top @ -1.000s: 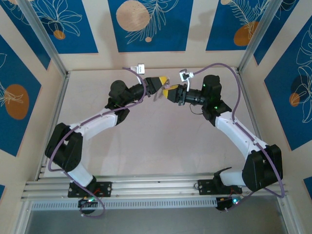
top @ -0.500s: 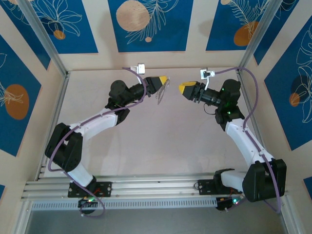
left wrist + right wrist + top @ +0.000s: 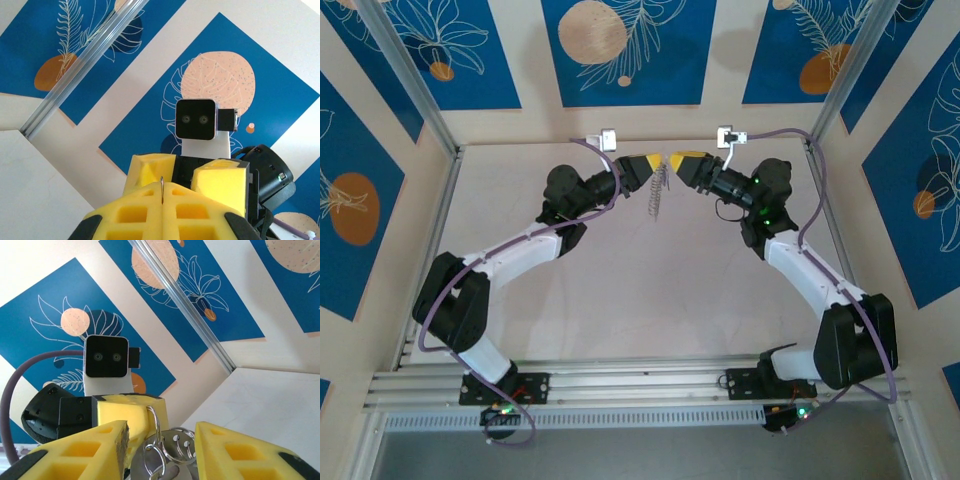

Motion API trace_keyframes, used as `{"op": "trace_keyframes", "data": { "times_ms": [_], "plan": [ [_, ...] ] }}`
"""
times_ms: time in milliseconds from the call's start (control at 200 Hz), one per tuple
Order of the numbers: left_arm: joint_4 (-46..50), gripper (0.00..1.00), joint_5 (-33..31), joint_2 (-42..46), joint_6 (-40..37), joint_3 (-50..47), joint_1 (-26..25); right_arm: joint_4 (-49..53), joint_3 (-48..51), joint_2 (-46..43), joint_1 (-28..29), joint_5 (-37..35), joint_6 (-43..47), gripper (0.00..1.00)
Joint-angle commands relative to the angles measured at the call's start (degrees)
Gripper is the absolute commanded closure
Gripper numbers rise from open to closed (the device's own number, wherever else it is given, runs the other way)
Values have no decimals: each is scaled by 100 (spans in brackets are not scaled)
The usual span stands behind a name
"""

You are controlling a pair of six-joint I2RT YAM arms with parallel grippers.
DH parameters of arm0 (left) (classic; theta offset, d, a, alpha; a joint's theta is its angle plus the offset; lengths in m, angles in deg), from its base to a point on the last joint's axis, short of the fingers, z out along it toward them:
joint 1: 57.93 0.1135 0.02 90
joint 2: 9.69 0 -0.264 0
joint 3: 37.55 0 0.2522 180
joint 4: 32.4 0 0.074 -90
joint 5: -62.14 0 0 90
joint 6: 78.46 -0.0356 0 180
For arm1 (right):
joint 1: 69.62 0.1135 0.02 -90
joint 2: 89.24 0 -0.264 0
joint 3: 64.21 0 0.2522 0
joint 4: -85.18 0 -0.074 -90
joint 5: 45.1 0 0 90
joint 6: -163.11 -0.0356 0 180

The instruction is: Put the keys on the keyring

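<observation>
Top external, twelve o'clock: left jaws pinch the keyring [image 3: 658, 195], right jaws gape around it, threading seemingly unfinished.

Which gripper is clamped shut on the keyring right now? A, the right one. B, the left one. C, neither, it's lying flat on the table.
B: the left gripper has its jaws shut on the keyring, pinching its thin wire, while the right gripper has its jaws apart around it.

Robot lab cell (aluminium frame [image 3: 640, 385], printed panels [image 3: 620, 50]).
</observation>
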Motion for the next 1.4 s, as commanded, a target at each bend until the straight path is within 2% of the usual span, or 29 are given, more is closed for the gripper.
{"op": "trace_keyframes", "data": {
  "times_ms": [0,215,705,780,995,1220,1310,1395],
  "plan": [
    [-384,100,-174,109,-62,101,-68,-432,-136,89,81,-291,-182,59],
    [-392,100,-142,100,-59,113,-72,-462,-136,197,162,-232,-211,61],
    [-407,100,-111,87,-58,110,-79,-485,-196,321,255,-30,-214,73],
    [-410,100,-115,77,-58,113,-72,-452,-206,318,271,-12,-179,76],
    [-399,100,-100,77,-66,128,-73,-430,-232,332,273,65,-161,100],
    [-106,100,66,124,-241,249,-36,-75,-381,370,118,266,-17,100],
    [219,78,226,197,-444,334,67,58,-494,460,-90,596,-9,100],
    [557,65,387,275,-658,401,212,296,-720,598,-292,1085,71,100]
  ]
}}
